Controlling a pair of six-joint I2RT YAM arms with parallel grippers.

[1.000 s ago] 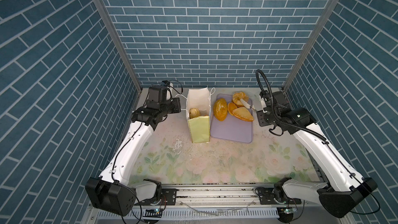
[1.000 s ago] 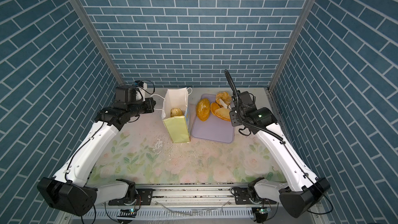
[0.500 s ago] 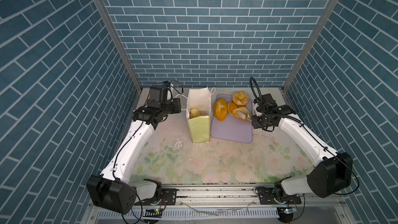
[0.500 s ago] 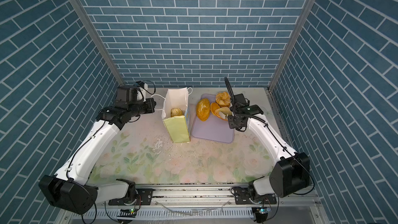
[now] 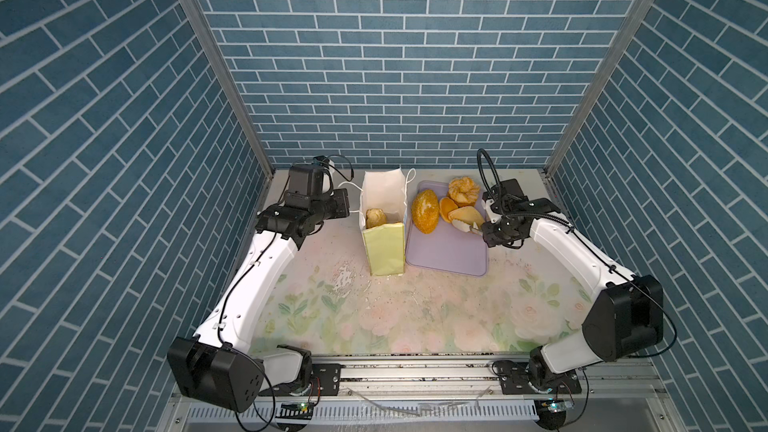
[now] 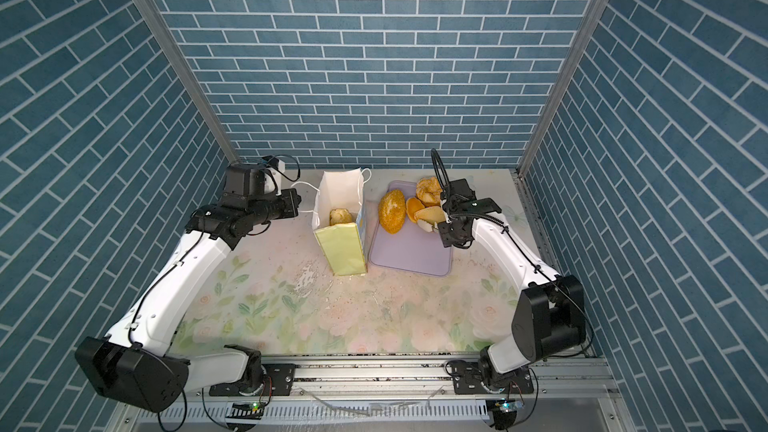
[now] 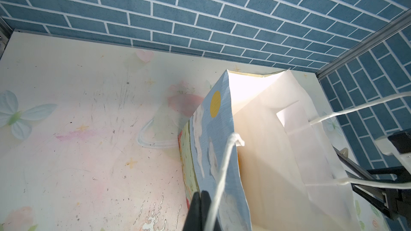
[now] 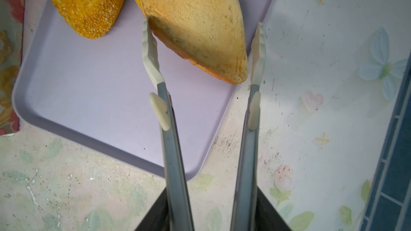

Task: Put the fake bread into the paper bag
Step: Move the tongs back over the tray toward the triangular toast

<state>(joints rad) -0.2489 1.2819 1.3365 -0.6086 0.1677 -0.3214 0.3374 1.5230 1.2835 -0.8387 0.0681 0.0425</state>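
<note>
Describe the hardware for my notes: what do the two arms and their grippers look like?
Both arms have white link shells with black joint housings and thin black cables clipped along them. The right arm carries a looped black hose at its wrist. The right gripper has long grey metal fingers with ridged cream tips. The left gripper shows only slim black fingers.

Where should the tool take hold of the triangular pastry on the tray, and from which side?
Grip the triangular pastry across its narrower end, the corner nearest the tray's right edge, coming in low from that side. Its flat wedge shape tapers there, and the right tool's open tongs already stand either side of that end. The seeded loaf crowds the opposite side.
</note>
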